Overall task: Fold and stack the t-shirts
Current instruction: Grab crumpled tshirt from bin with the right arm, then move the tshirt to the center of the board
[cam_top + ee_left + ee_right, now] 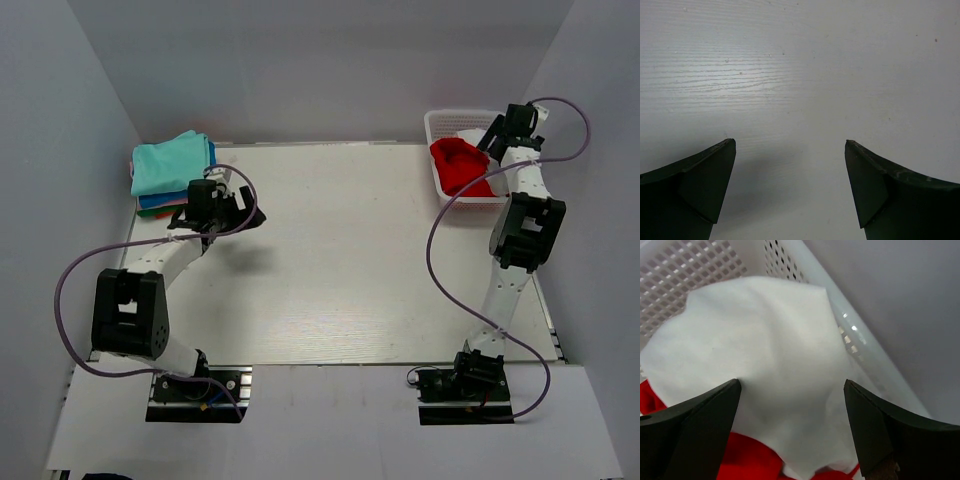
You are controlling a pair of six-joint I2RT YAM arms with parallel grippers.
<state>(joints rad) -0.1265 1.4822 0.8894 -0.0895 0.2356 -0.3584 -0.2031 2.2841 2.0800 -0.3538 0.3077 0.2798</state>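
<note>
A stack of folded t-shirts (172, 172), teal on top with blue, pink and green edges below, lies at the table's far left. A red t-shirt (460, 165) and a white t-shirt (770, 350) lie crumpled in the white lattice basket (440, 125) at the far right. My right gripper (790, 385) hangs open just above the white cloth, with red cloth (750, 455) showing below it. My left gripper (790, 145) is open over bare table near the stack, with nothing between its fingers.
Grey walls close in the table on the left, back and right. The basket's rim (855, 340) runs close beside the right gripper. Purple cables (430, 250) loop from both arms.
</note>
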